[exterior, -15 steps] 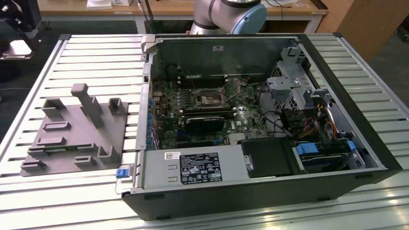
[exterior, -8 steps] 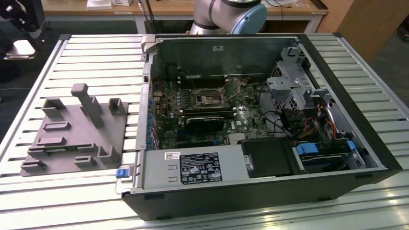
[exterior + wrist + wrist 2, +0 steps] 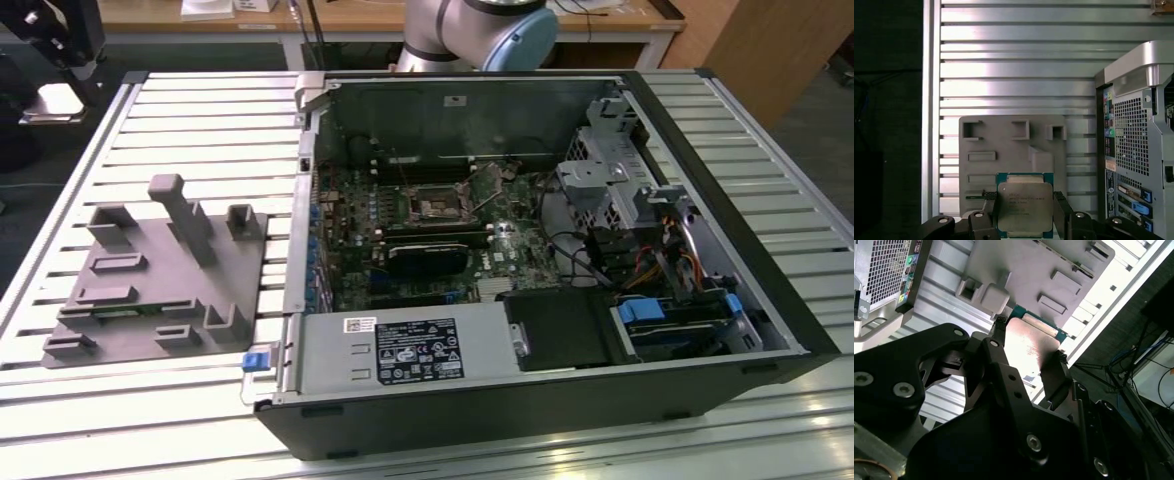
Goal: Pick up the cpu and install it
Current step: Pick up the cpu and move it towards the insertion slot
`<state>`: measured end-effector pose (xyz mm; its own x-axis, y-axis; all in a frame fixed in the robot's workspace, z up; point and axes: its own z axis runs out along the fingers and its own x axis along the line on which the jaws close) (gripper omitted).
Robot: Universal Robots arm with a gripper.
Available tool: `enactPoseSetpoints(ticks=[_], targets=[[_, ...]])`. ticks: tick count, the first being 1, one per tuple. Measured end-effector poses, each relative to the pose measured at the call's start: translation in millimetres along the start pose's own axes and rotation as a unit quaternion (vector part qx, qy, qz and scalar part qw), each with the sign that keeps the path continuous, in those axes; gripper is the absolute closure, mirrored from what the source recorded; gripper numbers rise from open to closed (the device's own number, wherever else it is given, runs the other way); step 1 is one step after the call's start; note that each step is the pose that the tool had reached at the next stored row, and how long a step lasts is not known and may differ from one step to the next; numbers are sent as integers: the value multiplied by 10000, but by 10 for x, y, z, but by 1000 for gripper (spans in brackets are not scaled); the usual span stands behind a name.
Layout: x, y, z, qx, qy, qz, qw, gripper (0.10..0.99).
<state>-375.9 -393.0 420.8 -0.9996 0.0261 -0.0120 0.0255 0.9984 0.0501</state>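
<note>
Silver-grey with a green rim, the cpu (image 3: pixel 1025 207) is pinched at two opposite edges by the hand (image 3: pixel 1025 216) — dark fingers (image 3: pixel 988 206) pressed against its sides in both wrist views. It hangs over the grey tray (image 3: pixel 1004 150) on the slatted table (image 3: pixel 1014 75) and seems lifted clear, so the pick looks done. Installing is not: in the exterior view the socket (image 3: pixel 438 207) inside the open computer case (image 3: pixel 534 425) appears bare. The tray lies at the exterior view's left of the case. The second wrist view gives the grip from the side — the first wrist view shows the chip's flat top and the case's rear panel (image 3: pixel 1134 150).
</note>
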Motion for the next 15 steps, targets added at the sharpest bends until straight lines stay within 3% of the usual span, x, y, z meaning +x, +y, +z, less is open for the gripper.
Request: enactPoseSetpoints(ticks=[15], targets=[[-146, 4, 2, 0, 0, 0, 10000, 553]])
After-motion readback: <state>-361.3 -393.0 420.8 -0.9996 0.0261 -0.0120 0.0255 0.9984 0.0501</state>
